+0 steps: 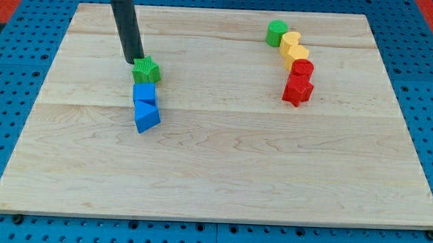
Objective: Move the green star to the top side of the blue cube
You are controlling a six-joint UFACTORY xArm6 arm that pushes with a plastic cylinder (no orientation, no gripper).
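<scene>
Upper left of the frame: our tip (133,62) rests against the upper-left edge of the green star (146,71), which sits directly above the blue cube (144,94) and touches its top side. A second blue block (146,116), wedge-like in shape, lies just below the cube. Our end effector is a plain rod with nothing to open or close, and it holds nothing; it only presses.

Judging by this layout, the star looks to be where the task wants it. The risk now is overshoot: a further push toward the frame's bottom would drive the star into the cube and shove both blue blocks down the table (221,188), while an off-centre push could spin the star off to the right.

At upper right, well apart, a green cylinder (277,32), two yellow blocks (292,48) and two red blocks (299,83) form a curved line. We can read no brands, labels or writing anywhere.
</scene>
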